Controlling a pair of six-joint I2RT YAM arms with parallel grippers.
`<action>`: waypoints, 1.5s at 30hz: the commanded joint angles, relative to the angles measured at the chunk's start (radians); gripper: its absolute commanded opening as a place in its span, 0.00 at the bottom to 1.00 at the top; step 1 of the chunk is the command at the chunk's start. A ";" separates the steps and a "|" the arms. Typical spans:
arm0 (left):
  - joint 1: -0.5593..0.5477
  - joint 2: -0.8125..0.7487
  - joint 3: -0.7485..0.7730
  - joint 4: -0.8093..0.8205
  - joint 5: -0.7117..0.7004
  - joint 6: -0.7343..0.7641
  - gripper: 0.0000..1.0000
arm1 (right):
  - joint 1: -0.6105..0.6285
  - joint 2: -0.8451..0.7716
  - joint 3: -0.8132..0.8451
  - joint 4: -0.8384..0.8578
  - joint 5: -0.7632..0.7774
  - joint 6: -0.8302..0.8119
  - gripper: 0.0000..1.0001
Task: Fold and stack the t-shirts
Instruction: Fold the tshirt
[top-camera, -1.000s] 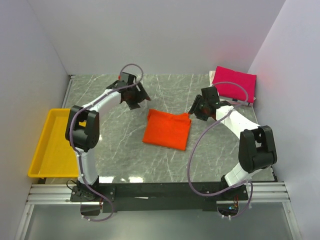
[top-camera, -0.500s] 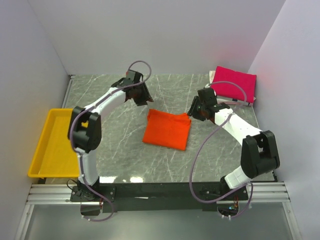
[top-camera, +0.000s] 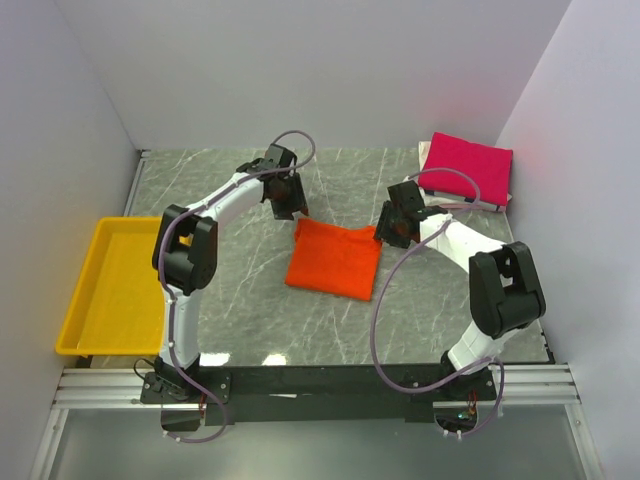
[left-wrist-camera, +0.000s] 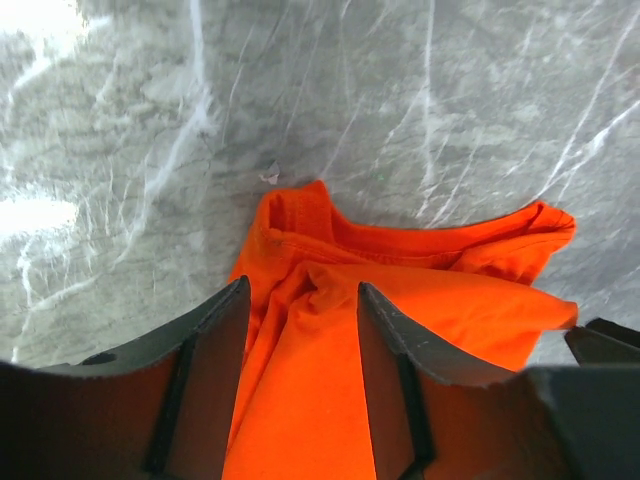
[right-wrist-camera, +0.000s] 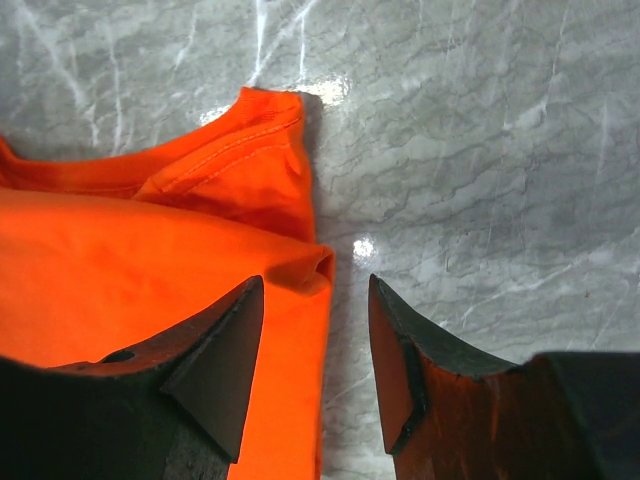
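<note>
Marble table (top-camera: 250, 330): yellow tray (top-camera: 112, 290) at left edge, pink t-shirt (top-camera: 468, 165) upper right; left gripper (left-wrist-camera: 302, 290) and right gripper (right-wrist-camera: 315, 285) gape empty over orange t-shirt (top-camera: 335, 260) corners.

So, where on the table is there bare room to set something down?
Bare marble: between the yellow tray and the orange t-shirt, along the near edge, and at the far middle behind the shirt. Crowded: its far corners, where the left gripper and right gripper hover, and the corner with the pink t-shirt.

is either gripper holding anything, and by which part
Nothing is held. The left gripper and right gripper stand open at the orange shirt's far corners.
</note>
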 joint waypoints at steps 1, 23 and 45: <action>-0.003 0.011 0.063 -0.010 -0.004 0.037 0.52 | 0.007 0.017 0.029 0.035 0.024 -0.009 0.53; -0.021 0.091 0.130 0.013 0.054 0.020 0.35 | 0.007 0.052 0.028 0.093 0.013 0.025 0.22; -0.023 0.057 0.107 0.015 0.036 0.011 0.01 | 0.007 0.064 0.003 0.142 -0.013 0.042 0.57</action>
